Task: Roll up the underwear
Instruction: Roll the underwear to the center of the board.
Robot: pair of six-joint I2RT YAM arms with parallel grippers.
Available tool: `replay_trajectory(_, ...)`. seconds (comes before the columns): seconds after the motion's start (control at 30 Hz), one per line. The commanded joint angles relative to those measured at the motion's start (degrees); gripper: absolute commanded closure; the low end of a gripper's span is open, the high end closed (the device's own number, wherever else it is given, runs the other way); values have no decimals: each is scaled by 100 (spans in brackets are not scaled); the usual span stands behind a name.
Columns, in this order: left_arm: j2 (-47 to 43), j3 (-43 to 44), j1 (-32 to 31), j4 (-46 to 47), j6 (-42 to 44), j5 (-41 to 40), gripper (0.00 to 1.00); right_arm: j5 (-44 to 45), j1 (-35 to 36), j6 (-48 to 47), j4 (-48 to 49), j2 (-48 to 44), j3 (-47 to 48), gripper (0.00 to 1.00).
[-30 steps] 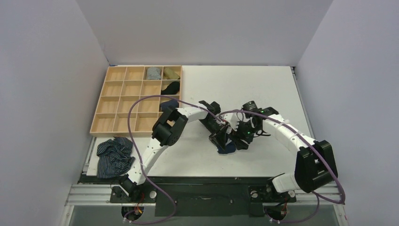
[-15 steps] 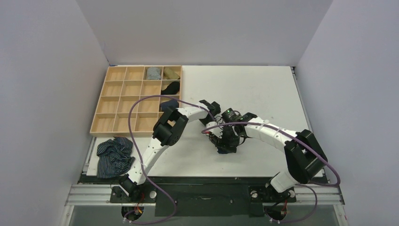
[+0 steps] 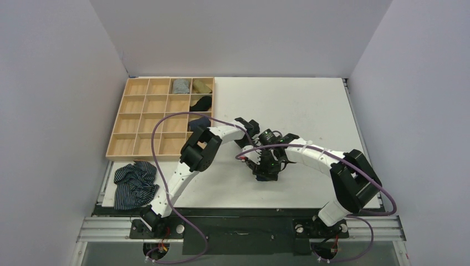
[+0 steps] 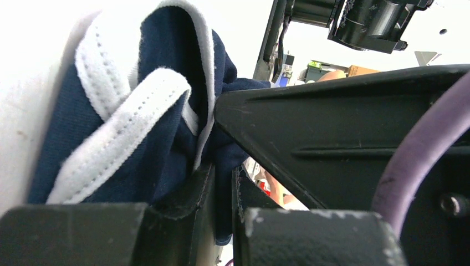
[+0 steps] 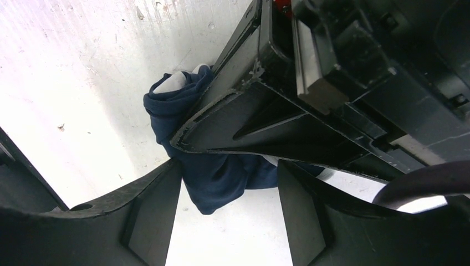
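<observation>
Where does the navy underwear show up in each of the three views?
Top external: the underwear is a small dark bundle near the table's centre, mostly covered by the arms.
Left wrist: it fills the left half, white trim showing, pinched in the left gripper.
Right wrist: it lies at centre, inside the open right gripper.
Shared landmark: the left gripper, clamped on the cloth.

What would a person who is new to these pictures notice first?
Both hands meet at the middle of the table: the left hand pinches the navy underwear with white trim, and the right hand stands open over it. On the left sits a wooden tray, with a striped cloth in front of it.
</observation>
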Motion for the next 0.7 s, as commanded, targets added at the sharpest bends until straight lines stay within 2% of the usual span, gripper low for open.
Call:
replay_trajectory(0.0,339,36,22,-62,108,-580,100,93,110,-2,-67,-120,-91,41)
replay_trajectory(0.33,333,9,31,-58,119,-543,100,146,201,43,-98,-263,-285,42)
replay_trajectory(0.67,349,-23,33,-87,186,-446,100,116,200,-7,126,115,-258,52)
